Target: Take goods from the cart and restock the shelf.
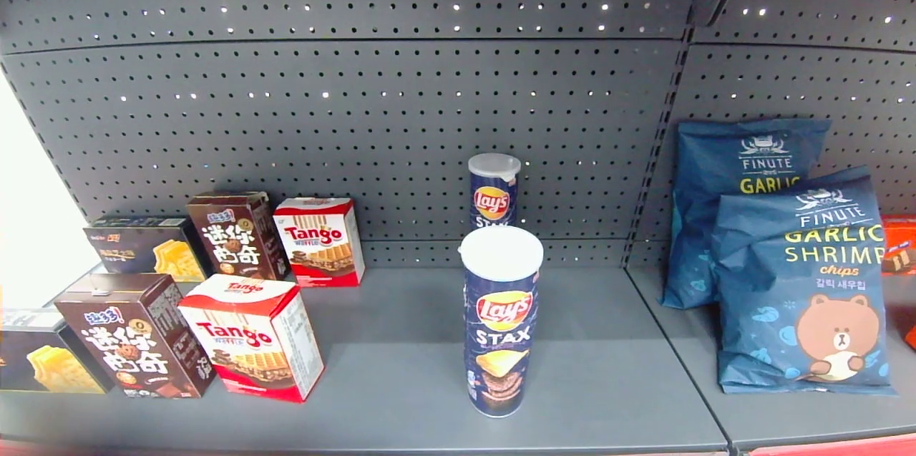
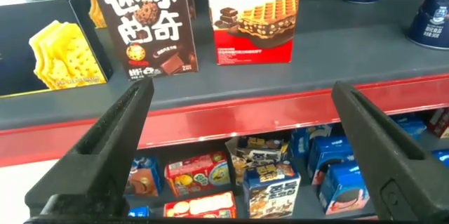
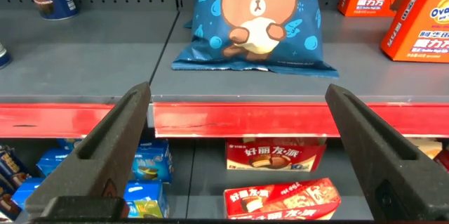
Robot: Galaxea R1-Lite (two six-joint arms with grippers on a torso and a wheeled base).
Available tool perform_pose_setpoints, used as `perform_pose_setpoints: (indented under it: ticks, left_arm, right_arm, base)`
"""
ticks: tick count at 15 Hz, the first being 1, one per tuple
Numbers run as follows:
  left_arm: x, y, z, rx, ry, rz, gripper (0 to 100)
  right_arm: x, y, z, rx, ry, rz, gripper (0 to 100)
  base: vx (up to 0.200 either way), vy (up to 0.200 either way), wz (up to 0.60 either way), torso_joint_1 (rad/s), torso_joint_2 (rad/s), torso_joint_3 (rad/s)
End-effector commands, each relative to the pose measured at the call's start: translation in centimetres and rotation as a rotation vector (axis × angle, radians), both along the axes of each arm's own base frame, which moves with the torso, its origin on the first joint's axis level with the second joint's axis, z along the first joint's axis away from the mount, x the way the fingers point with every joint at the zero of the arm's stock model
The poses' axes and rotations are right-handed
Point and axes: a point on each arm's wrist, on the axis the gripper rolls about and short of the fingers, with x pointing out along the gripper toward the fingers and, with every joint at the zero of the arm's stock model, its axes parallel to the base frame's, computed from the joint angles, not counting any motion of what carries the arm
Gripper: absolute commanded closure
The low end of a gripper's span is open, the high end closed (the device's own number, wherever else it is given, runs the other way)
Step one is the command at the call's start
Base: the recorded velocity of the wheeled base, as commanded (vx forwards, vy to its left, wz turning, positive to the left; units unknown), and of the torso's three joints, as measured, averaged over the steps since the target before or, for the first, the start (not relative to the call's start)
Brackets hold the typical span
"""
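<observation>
Shelf (image 1: 401, 370) partly stocked, both grippers empty

Left gripper (image 2: 240, 89): fingers (image 2: 112, 147) were spread wide with nothing between them. Right gripper (image 3: 237, 92): fingers (image 3: 105, 154) were equally apart, nothing held. Both hung in front of the shelf's red front edge (image 2: 231, 122), a little below board level. The left one faced a brown cookie box (image 2: 144, 20) and a wafer box (image 2: 256, 13). The right one faced the bear chip bag (image 3: 256, 20), with orange boxes (image 3: 414, 6) beside it. The lower tier (image 3: 273, 157) under the edge was packed with boxes.

On the board, black cracker boxes (image 1: 143, 245), cookie boxes and wafer boxes stood two deep at the left. The front can (image 1: 501, 320) and rear can (image 1: 494, 191) stood in line mid-board. A second blue bag (image 1: 744, 191) leaned behind the bear bag in the adjoining bay. Bare board showed on both sides of the cans.

Judgement: the restock looked partway done. Rows were only two deep and there was room around the cans. With neither gripper carrying anything, the next step would likely be fetching another item from the cart.
</observation>
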Motion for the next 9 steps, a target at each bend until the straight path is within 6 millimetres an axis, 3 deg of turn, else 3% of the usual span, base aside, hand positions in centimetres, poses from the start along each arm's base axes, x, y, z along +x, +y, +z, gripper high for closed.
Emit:
perform_pose_setpoints:
  ticks: [1, 8, 9]
  left_arm:
    - [0.0, 0.07, 0.0, -0.013, 0.001, 0.031, 0]
    - [0.0, 0.08, 0.0, -0.018, 0.001, 0.035, 0]
    - [0.01, 0.11, 0.0, -0.028, 0.002, 0.051, 0]
  right_arm:
    - [0.0, 0.0, 0.01, 0.0, 0.0, 0.0, 0]
    - [0.0, 0.0, 0.01, 0.0, 0.0, 0.0, 0]
    - [0.0, 0.0, 0.01, 0.0, 0.0, 0.0, 0]
  base:
    - [0.0, 0.0, 0.0, 0.0, 0.0, 0.0]
    - [0.0, 0.0, 0.0, 0.0, 0.0, 0.0]
    - [0.0, -0.2, 0.0, 0.002, 0.0, -0.002]
